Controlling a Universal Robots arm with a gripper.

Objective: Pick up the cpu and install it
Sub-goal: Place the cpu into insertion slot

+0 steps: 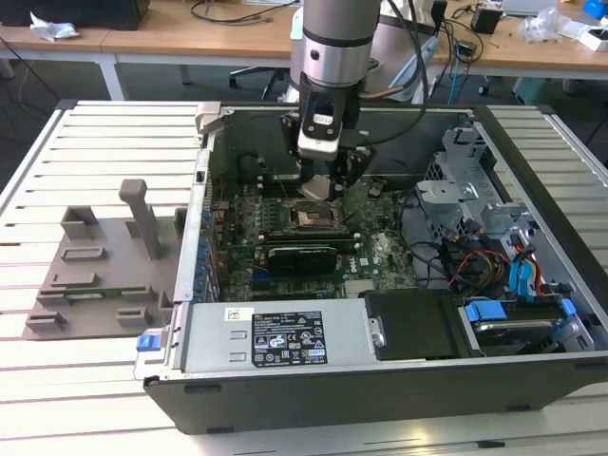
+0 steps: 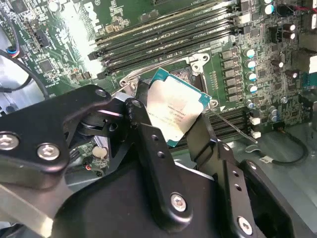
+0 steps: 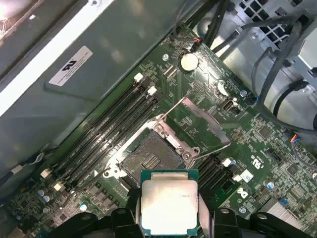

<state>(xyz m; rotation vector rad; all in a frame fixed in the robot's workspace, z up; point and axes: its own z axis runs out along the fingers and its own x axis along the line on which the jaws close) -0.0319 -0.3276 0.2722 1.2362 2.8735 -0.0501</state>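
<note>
while near the socket [image 3: 146, 159], jaws tight on the cpu [image 3: 169, 206]

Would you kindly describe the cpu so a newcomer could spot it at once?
Inside the open computer case, above the green motherboard, the end effector holds the cpu near the empty socket. Alone there, it is a flat silvery square, teal-rimmed.

At the upper middle of the exterior view, the arm [image 1: 334, 33] is a silver-grey cylinder above a black wrist block, with a black cable [image 1: 419, 57] looping beside it, and in the second wrist view its gripper [image 2: 171, 119] shows matte black linkage plates fastened with silver screws [image 2: 178, 202].
</note>
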